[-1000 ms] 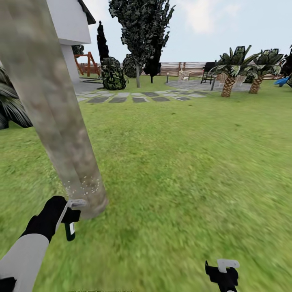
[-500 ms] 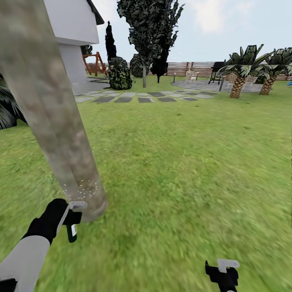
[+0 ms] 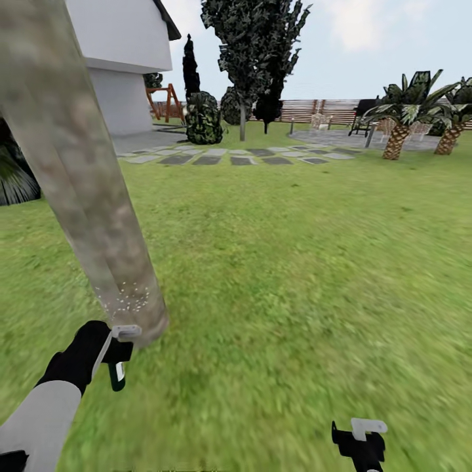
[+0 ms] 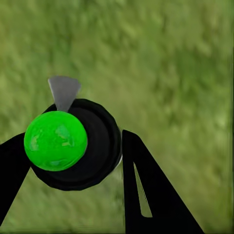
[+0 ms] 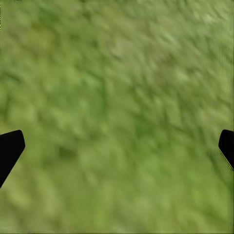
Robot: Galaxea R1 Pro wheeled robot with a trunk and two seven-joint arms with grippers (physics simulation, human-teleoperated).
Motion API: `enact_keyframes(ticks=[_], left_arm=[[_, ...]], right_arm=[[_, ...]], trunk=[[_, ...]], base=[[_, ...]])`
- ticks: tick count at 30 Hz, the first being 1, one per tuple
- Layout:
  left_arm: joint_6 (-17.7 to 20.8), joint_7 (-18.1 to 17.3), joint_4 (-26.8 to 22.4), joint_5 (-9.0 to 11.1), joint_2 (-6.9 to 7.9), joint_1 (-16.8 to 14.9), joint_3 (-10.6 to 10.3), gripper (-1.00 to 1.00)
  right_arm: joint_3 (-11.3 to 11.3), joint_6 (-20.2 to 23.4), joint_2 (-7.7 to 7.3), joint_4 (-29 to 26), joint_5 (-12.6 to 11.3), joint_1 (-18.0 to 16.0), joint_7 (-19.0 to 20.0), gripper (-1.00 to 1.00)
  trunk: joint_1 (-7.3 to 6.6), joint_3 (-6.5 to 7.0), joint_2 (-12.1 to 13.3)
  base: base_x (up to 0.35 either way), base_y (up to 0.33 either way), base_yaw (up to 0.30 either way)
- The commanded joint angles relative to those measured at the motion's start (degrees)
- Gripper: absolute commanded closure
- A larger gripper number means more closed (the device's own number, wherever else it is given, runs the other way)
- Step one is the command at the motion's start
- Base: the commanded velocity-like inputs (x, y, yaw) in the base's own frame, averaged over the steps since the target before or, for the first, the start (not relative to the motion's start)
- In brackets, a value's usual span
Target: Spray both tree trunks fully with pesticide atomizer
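A thick grey-beige tree trunk leans up the left of the head view. Whitish pesticide specks dot its base. My left gripper sits just below that base, shut on the pesticide atomizer, a small dark bottle with a white mark. In the left wrist view the atomizer looks like a black round body with a bright green top, squeezed between the black fingers. My right gripper hangs open over grass at the lower right, its fingertips spread wide apart. A second leafy tree stands far back.
Green lawn stretches ahead. Grey stepping slabs lie in the distance, with a white house at back left, a brown slat fence behind, palms at right and dark bushes.
The whole view has shifted: distant things slid right, so the camera turned left. The trunk base now sits slightly left and higher relative to my left gripper. Both grippers hold their states.
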Motion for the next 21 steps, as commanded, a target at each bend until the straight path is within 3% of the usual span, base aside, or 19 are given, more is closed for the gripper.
enact_keyframes(ticks=[1, 9, 21], left_arm=[[0.2, -0.5, -0.1, -0.6, -0.06, 0.0, 0.2, 1.0], [0.2, -0.6, -0.1, -0.6, -0.57, 0.0, 0.4, 1.0], [0.1, -0.6, -0.1, -0.6, -0.57, 0.0, 0.4, 1.0]], right_arm=[[0.2, -0.1, 0.0, 0.0, -0.1, 0.0, -0.1, -1.0], [0.2, -0.1, 0.0, 0.0, -0.1, 0.0, -0.1, -1.0], [0.2, -0.1, 0.0, 0.0, -0.1, 0.0, -0.2, -1.0]], trunk=[[-0.01, -0.07, 0.0], [-0.01, -0.23, 0.0], [-0.01, -0.24, 0.0]], base=[[-0.002, -0.271, 0.261], [0.099, -0.267, 0.236], [0.171, -0.246, 0.012]])
